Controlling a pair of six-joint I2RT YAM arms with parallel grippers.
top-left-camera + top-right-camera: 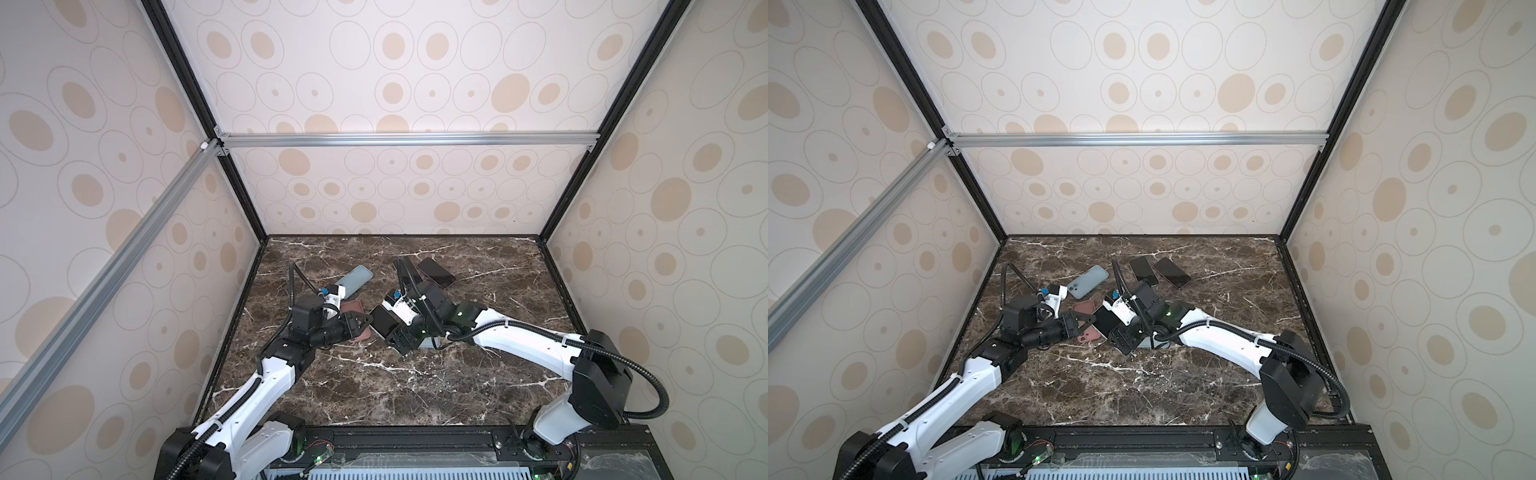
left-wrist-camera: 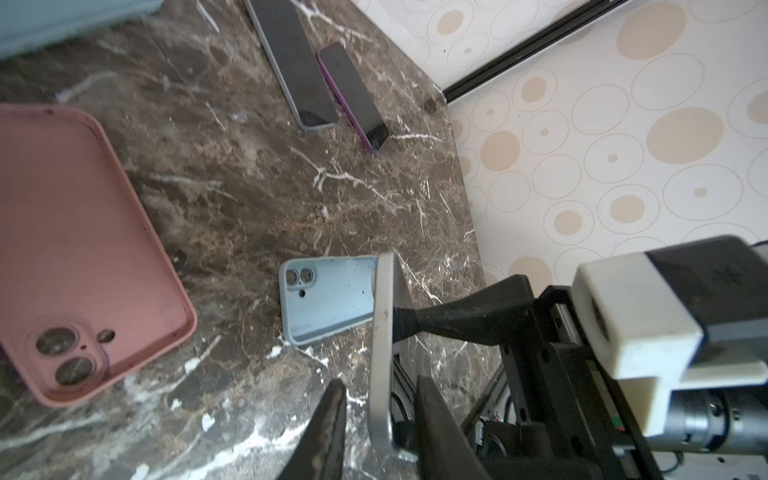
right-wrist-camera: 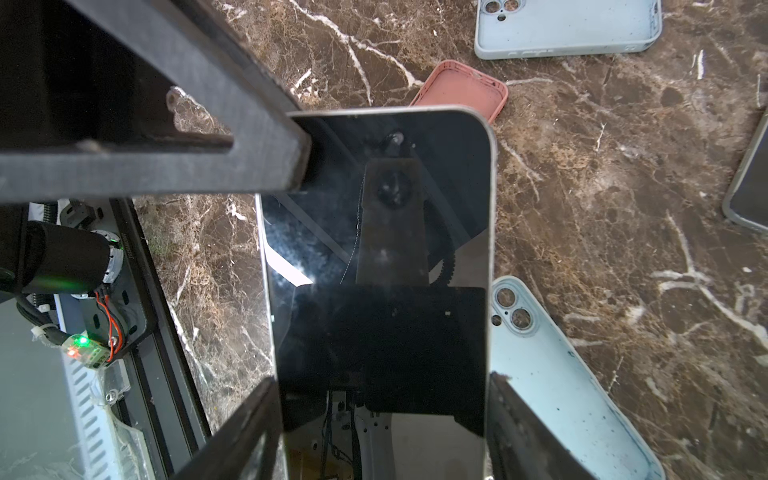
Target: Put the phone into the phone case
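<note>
In both top views the right gripper point(image 1: 388, 332) has the phone point(image 1: 381, 323) clamped across its width. The left gripper point(image 1: 365, 322) is nosed in at the phone's free end, with the pink case point(image 1: 352, 308) lying just beneath that gripper. From the left wrist the phone point(image 2: 381, 332) shows edge-on between the left fingers point(image 2: 328, 424), set narrow about it. A sliver of gap seems to show on one side, so I can't tell whether both pads bite. The blue case point(image 2: 328, 303) lies just beyond the left fingertips. From the right wrist the blue case point(image 3: 561, 374) sits open side up, beside and below the right fingers point(image 3: 245, 428). I'd seat the left grip squarely before the right one lets go. Then I'd lead one phone corner down into the blue case, which I take for the target.
</note>
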